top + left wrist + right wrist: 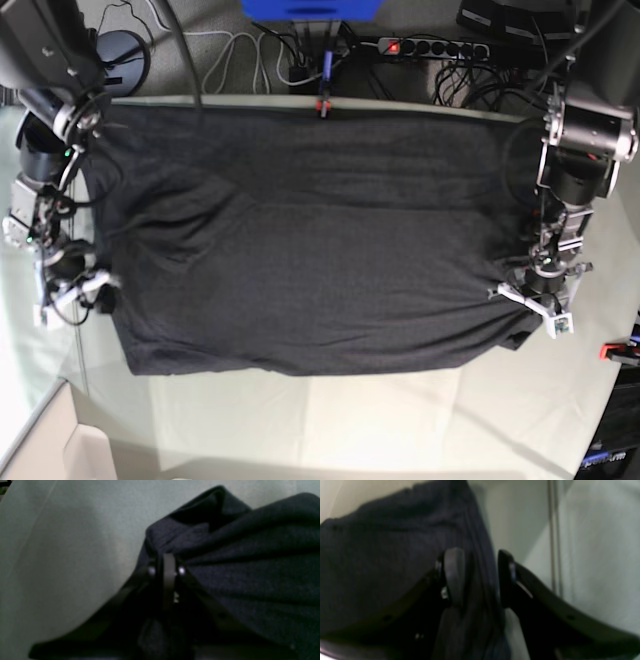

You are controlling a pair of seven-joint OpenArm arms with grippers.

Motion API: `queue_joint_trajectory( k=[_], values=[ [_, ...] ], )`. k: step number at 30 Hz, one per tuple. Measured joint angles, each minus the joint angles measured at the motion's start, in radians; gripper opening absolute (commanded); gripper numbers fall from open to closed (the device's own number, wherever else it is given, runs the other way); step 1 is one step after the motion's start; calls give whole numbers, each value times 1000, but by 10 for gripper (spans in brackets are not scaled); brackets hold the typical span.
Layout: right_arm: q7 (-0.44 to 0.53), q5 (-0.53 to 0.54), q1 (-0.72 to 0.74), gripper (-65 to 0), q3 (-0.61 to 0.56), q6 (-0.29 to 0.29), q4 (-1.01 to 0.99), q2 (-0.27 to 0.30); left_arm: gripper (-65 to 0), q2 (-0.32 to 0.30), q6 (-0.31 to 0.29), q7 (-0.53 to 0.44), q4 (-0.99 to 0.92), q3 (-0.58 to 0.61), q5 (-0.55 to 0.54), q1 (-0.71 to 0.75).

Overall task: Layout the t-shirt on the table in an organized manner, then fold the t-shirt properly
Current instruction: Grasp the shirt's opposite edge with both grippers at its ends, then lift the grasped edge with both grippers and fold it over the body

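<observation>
The table (300, 420), under its pale grey-green cloth, fills the base view, and the t-shirt (300, 250) takes up most of it, plain dark side up, running from the far edge at twelve o'clock, where a red clamp (321, 104) sits, down to a fairly straight hem line toward six. It lies broad and mostly flat, with a few soft wrinkles toward nine o'clock, so by my reckoning the laying-out part is close to done and the arms are set at opposite sides to tug it taut or start a fold. Over at three o'clock the left arm (580, 150) reaches down to the shirt's edge, and there the left gripper (167, 571) is pinched tight on the t-shirt (250, 567): the wrist view shows cloth bunched up and radiating in pleats from the closed tips, which tells you the fabric is under a bit of pull. At nine o'clock the right arm (45, 150) hangs over the opposite edge, and the right gripper (480, 576) stands half apart, its jaws hovering empty above the t-shirt's flat edge, with no cloth between them. I'd say that side needs to close before any even lift.
</observation>
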Motion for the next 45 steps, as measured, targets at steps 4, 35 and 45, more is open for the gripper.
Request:
queue_joint_trajectory(
  k=[4, 35, 45],
  values=[
    [60, -2, -6, -420, -108, 1, -61, 3, -642, 1, 0, 0, 0, 0, 0, 0],
    [314, 21, -4, -421, -212, -224, -210, 27, -642, 0, 0, 0, 0, 0, 0, 0],
    [321, 24, -7, -489, -212, -224, -216, 25, -642, 0, 0, 0, 0, 0, 1, 0]
  ],
)
